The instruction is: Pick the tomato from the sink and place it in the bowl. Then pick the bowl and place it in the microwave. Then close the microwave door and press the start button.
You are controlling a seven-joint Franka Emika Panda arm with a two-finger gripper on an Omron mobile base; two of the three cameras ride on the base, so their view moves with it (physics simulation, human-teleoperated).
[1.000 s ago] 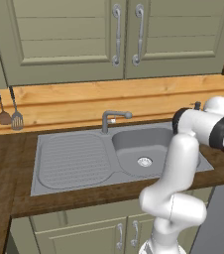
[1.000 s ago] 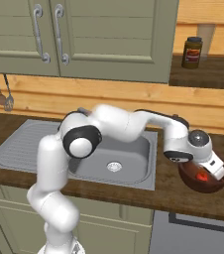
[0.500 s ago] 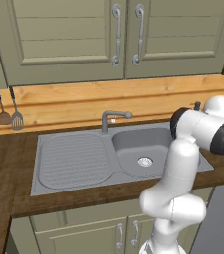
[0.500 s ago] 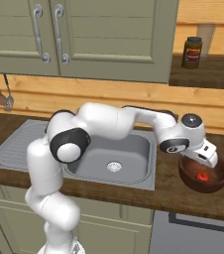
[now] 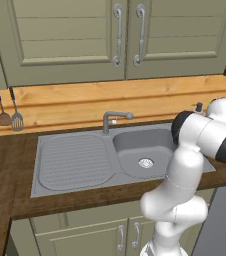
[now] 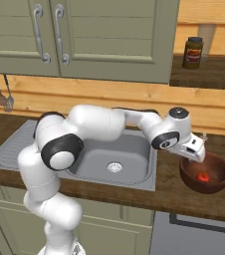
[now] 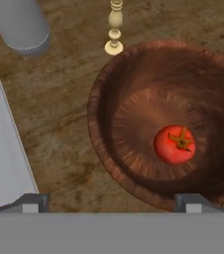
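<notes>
The tomato (image 7: 175,144) (image 6: 202,177) lies loose inside the dark reddish-brown bowl (image 7: 96,124) (image 6: 216,182), which stands on the wooden counter to the right of the sink (image 6: 92,167) (image 5: 85,160). My gripper (image 7: 111,202) (image 6: 198,153) hangs just above the bowl's near-left rim. It is open, with its fingertips (image 7: 34,201) wide apart and nothing between them. The sink basin holds only its drain (image 5: 145,162). The microwave and its door are out of view.
A pale candlestick-like shaker (image 7: 115,27) and a grey cylinder (image 7: 22,25) stand on the counter beyond the bowl. A brown jar (image 6: 192,52) sits on the shelf above. The faucet (image 5: 112,120) rises behind the basin. Utensils (image 5: 5,115) hang on the left wall.
My hand has risen out of the bowl and drawn slightly left, towards the sink. The tomato stays behind in the bowl.
</notes>
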